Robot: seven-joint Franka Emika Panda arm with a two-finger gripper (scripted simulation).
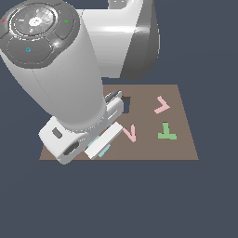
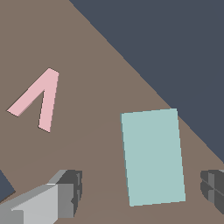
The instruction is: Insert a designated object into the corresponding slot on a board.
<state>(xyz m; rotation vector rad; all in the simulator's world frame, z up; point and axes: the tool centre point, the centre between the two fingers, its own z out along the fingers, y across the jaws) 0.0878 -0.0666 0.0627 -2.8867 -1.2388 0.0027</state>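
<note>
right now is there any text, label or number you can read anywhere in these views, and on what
None: no readable words or numbers in either view.
The arm's round cap carries only small coloured dots, no letters.
The teal block, pink V shape, green T shape and board are plain.

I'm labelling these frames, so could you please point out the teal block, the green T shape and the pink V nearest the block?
teal block (image 2: pixel 152 156): wrist view, middle of its flat top face.
green T shape (image 1: pixel 166 132): exterior view, on its stem just above the crossbar.
pink V (image 2: pixel 38 99): wrist view, between its two arms near the joint.
</note>
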